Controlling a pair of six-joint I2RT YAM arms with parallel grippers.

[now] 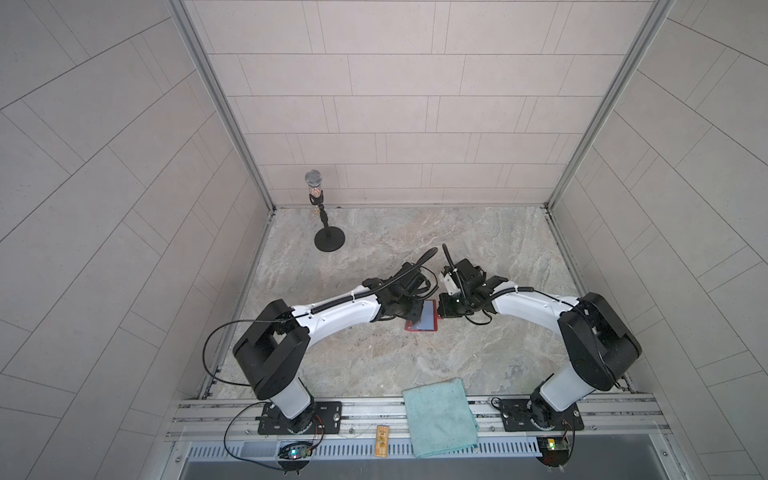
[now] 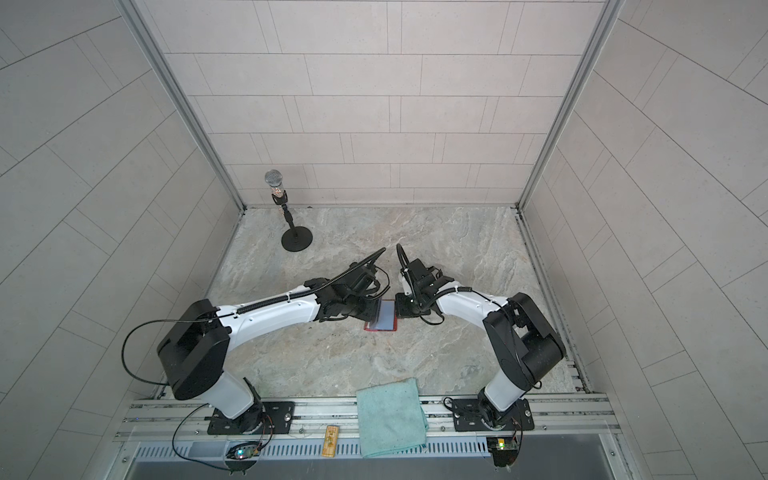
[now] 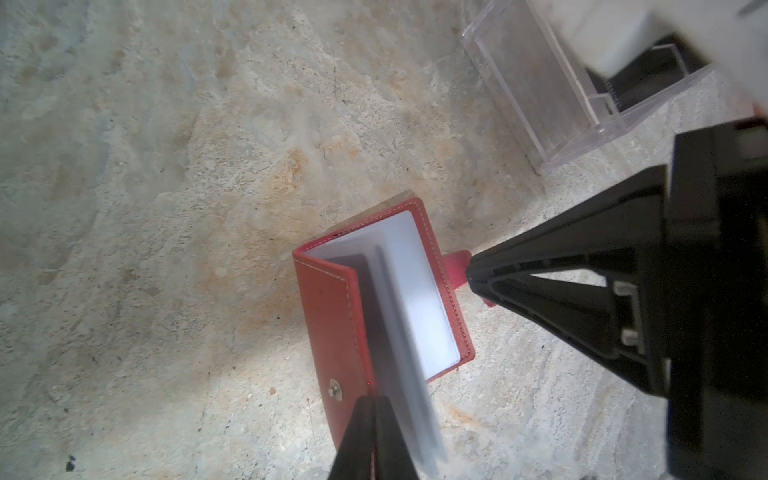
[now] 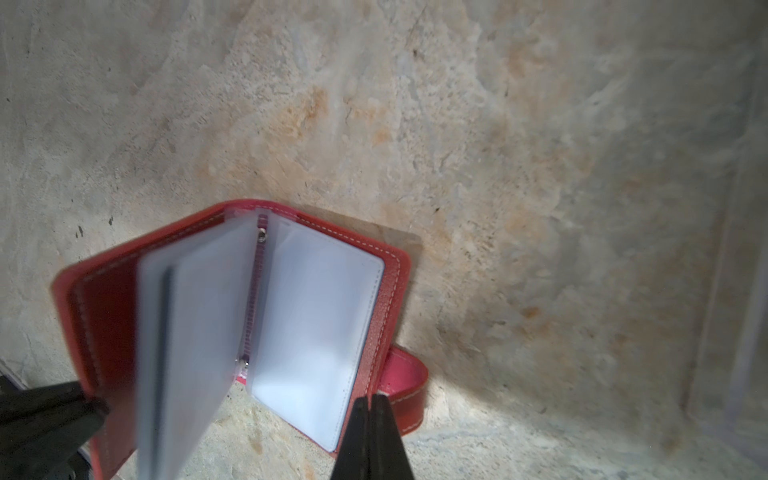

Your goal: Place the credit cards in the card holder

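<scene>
Card holder (image 2: pixel 384 318): red, lying open on your marble table (image 2: pixel 332 365), a pale bluish page facing up.
Left gripper (image 2: pixel 371 311): comes in from the left and meets the holder's left edge; you can't read its jaws from this height.
Right gripper (image 2: pixel 400 311): points down at the holder's right edge, seemingly touching it.
Microphone (image 2: pixel 274 178): upright on a round black stand at the far left corner, well apart from the holder.
Cloth (image 2: pixel 390 415): teal, folded, draped over the near rail between your two arm bases.
Wooden tag (image 2: pixel 331 441): just beside the cloth, on its left.
</scene>
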